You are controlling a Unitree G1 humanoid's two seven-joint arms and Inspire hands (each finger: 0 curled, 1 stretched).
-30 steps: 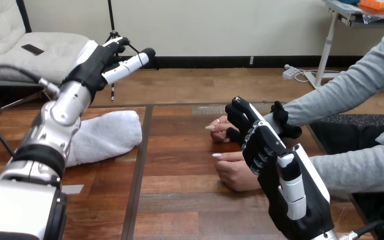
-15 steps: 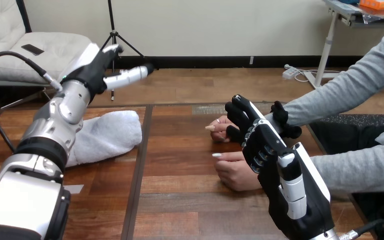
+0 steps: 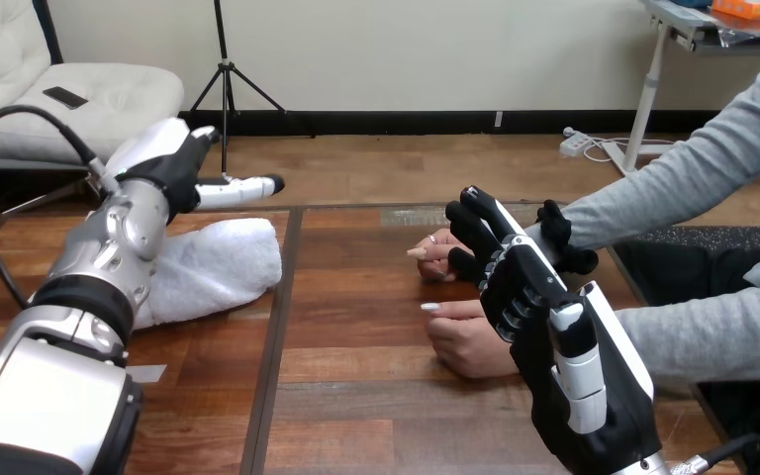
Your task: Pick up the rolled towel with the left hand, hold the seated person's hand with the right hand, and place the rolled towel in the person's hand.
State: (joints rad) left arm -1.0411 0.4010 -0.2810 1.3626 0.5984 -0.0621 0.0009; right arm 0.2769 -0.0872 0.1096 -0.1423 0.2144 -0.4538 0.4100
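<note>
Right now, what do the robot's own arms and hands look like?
The left arm is a rounded silver metal forearm with a black band lower down. The left hand is black with a white shell on its back, and a finger is white with a black tip. The right hand is likewise black with white shells.

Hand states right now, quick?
Left hand: open, empty, above the towel.
Right hand: in front of the person's hands; grip cannot be told.

White rolled towel [image 3: 216, 265] lies left; the person's hands [image 3: 462, 343] rest right.
</note>
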